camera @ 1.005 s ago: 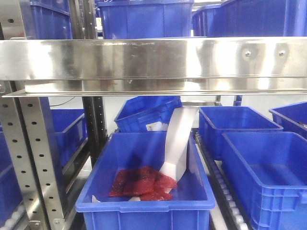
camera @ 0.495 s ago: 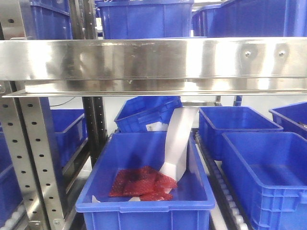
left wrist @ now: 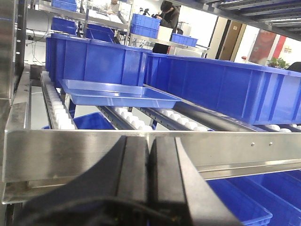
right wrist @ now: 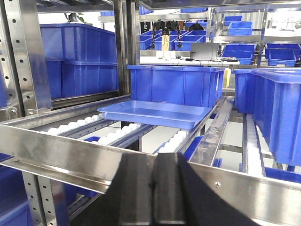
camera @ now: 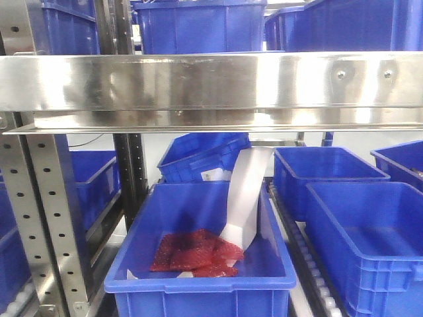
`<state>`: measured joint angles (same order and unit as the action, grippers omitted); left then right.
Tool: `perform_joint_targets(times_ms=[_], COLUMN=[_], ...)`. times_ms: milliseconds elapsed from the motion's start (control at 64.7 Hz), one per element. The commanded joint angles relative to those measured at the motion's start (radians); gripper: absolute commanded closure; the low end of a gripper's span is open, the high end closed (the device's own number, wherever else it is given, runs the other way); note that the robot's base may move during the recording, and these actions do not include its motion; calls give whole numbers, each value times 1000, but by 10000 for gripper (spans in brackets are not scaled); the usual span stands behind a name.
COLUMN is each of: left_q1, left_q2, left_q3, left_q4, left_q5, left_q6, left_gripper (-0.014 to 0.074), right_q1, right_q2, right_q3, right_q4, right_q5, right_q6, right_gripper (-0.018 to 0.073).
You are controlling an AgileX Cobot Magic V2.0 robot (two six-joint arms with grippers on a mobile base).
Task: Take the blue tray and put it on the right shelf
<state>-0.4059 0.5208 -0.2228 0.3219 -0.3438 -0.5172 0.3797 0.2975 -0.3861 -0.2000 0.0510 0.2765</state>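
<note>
Now, both fingers pressed together — left (left wrist: 149,162), right (right wrist: 155,186) — holding nothing

- The left gripper (left wrist: 149,162) is matt black, with two flat, blocky fingers (left wrist: 133,165) whose long straight inner edges run side by side.
- A rounded black housing fills the bottom of the left wrist view below them.
- The right gripper (right wrist: 156,188) looks the same: two black, smooth rectangular fingers (right wrist: 169,188) on sloping black shoulders.
- A curved black cable crosses the left housing; no screws or markings can be made out.
</note>
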Motion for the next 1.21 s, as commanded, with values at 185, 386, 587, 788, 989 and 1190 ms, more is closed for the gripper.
perform_joint_targets(times_ms=[185,386,587,788,989,1190], left_q1=[0,0,0,0,0,0], left_q2=[-4,-4,-2,-2,-2,-2], left_q3=[-29,-29,-29,-29,-29,-29], left_q4=[-6,-6,-5,-5,-5,-5], left_q5=[-93,-96,-98,-96,-96,-96], left_q6=[-4,-4,-4,-4,-4,-4], left_gripper=[645,645,645,645,645,645], right_q1=[-231,-327,-350,-350,-350,-350], right_q2=[-71,-234,-327,-329,-329,-329], right_q3=[219,396,392,392,392,392], right_q4=[186,186,186,186,186,186], right_q5=[-171,-169,-86,-118,-110,-110], right_q6=[-262,-261,-259,-225,-225,-225], right_gripper=[517,517,517,517,517,517])
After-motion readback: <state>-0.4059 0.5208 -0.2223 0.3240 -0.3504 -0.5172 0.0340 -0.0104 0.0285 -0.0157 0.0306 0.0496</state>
